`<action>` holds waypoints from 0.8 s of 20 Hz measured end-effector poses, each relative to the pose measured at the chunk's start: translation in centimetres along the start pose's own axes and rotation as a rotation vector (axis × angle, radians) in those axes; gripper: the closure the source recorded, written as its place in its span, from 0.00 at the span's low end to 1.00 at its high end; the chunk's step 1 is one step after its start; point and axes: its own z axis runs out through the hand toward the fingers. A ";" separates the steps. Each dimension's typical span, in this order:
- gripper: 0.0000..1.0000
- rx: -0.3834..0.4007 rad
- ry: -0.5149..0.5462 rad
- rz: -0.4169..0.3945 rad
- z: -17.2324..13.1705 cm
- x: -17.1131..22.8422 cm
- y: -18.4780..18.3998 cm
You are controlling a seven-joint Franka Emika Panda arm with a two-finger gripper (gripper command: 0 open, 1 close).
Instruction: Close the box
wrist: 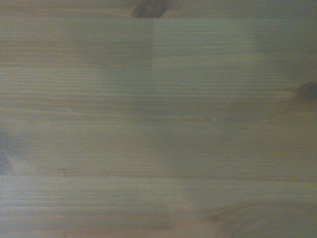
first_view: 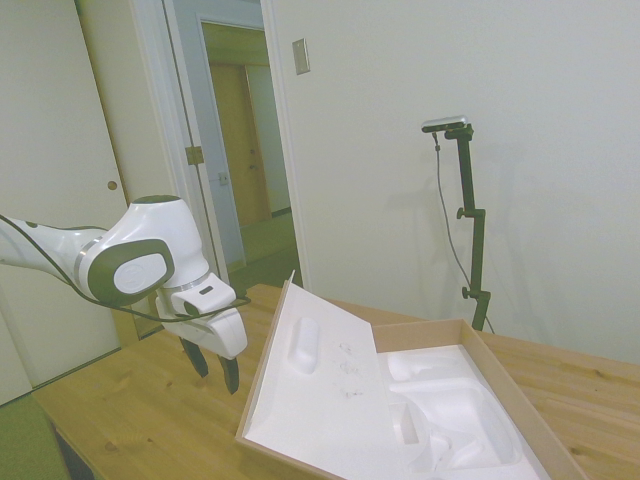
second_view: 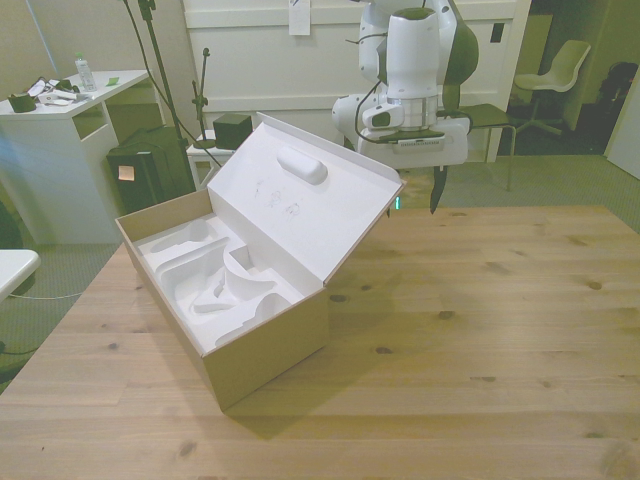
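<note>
Sitting on the wooden surface [second_view: 480, 330], toward the front view's left, is the box [second_view: 265, 345], and it is open. It is big, flat and made of brown cardboard. Inside it there is white foam [second_view: 215, 275] with bumpy shapes pressed into it. The lid [second_view: 300, 205] is white on the inside and has a small long bump on it. The lid stands up at a slant from the far long side of the box, leaning away toward the front view's right. Just past the raised edge of the lid hangs the claw [first_view: 214, 367], up in the air and not touching the box or anything else. Its two dark fingers [first_view: 231, 375] point down and sit wide apart, with nothing between them. In the wrist view there is only bare wood with dark knots, and it looks blurry. Behind the surface are a white desk [second_view: 60, 105] and a chair [second_view: 555, 70].
</note>
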 end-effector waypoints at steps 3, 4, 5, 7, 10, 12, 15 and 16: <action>0.00 -0.005 -0.007 0.004 0.4 0.0 0.2; 0.00 -0.006 -0.007 0.004 0.5 0.0 0.3; 0.00 -0.004 -0.005 0.004 0.5 0.0 0.3; 0.00 0.007 0.005 0.013 0.0 0.2 0.6; 0.00 0.050 0.038 0.066 -2.4 2.1 1.9; 0.00 0.080 0.053 0.114 -4.7 4.3 3.3; 0.00 0.115 0.063 0.168 -8.3 7.7 5.8; 0.00 0.128 0.071 0.189 -9.5 8.9 6.9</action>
